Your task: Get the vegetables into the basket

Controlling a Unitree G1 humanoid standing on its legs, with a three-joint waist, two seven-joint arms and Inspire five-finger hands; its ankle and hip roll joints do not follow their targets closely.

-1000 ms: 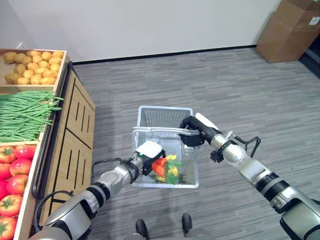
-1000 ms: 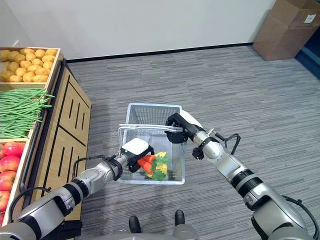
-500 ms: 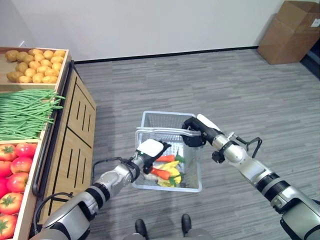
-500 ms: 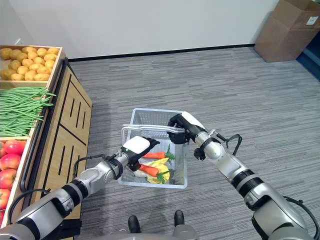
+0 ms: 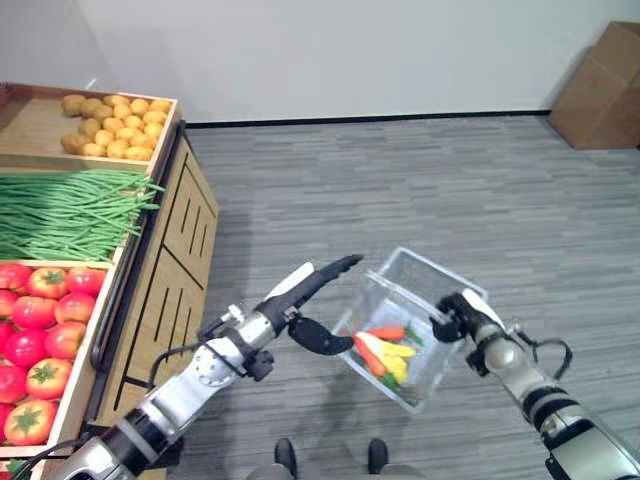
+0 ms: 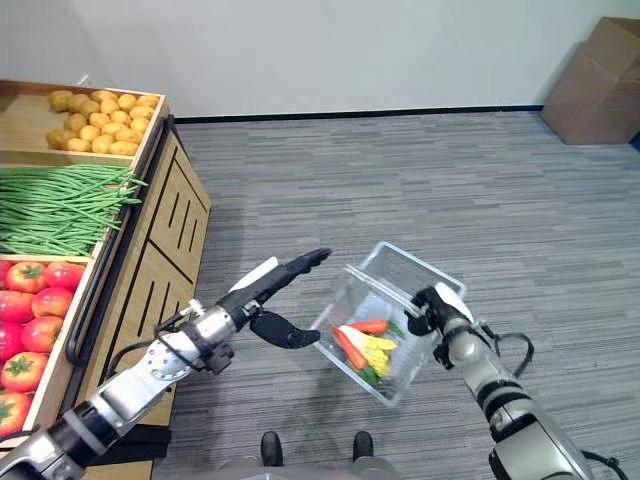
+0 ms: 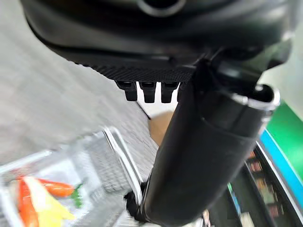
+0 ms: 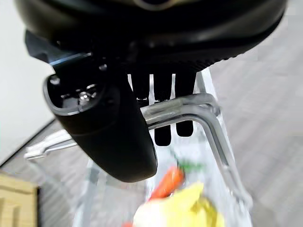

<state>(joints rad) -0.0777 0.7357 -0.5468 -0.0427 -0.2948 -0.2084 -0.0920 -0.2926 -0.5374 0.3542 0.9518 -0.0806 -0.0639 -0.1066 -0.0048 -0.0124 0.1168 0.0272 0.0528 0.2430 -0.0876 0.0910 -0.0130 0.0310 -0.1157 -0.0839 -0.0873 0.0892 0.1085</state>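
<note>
Vegetables (image 5: 383,352), carrots and yellow pieces, are lying inside the clear wire basket (image 5: 445,285), which is hanging tilted above the grey floor (image 5: 420,180). Right hand (image 6: 432,306) is carrying it: in the right wrist view its fingers (image 8: 163,101) are curling round the metal handle (image 8: 189,106), thumb on the other side. Left hand (image 5: 305,290) is hovering just beside the basket's near wall, not touching, fingers (image 5: 335,267) stretched straight out short of the rim and thumb spread below, grasping nothing. Loose produce is sitting on the wooden display bench (image 5: 170,260) to the robot's left: potatoes (image 5: 110,128), green beans (image 5: 70,205), tomatoes (image 5: 40,330). Judgement: the left hand is the free one and nearer the bench, so any further pick falls to it. The beans' long axis is running across the bench, toward the basket side. The basket lies to the right of those straight fingers, its open mouth tipped toward them.
</note>
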